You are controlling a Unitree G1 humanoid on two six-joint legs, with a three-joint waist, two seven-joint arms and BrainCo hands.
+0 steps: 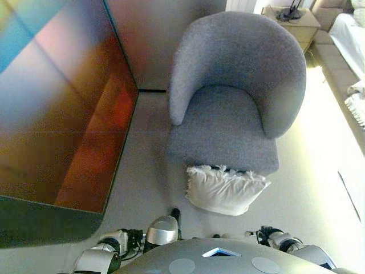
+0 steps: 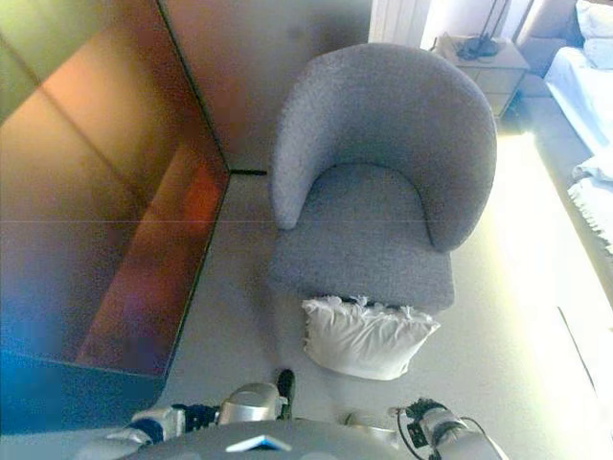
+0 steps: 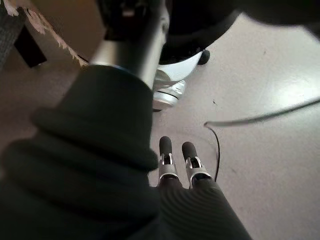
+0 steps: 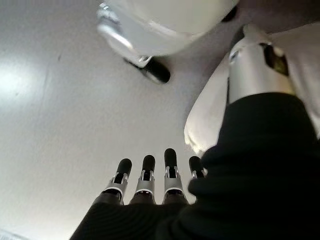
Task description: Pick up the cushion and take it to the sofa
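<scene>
A white cushion [image 1: 224, 189] with a frilled top edge stands on the floor, leaning against the front of the grey armchair [image 1: 228, 114]. It lies just ahead of me, slightly to the right. Both hands hang low by my sides, apart from the cushion. In the left wrist view my left hand [image 3: 172, 159] points its straight fingers at the bare floor and holds nothing. My right hand [image 4: 145, 179] also has straight fingers over the floor, with a pale edge of the cushion [image 4: 202, 125] close beside its thumb.
A large dark glossy cabinet [image 1: 57, 114] fills the left side. At the back right stands a wooden bedside table [image 1: 296, 23] with a lamp, and a white bed [image 1: 353, 34] runs along the right edge. Pale floor [image 1: 142, 182] lies between cabinet and armchair.
</scene>
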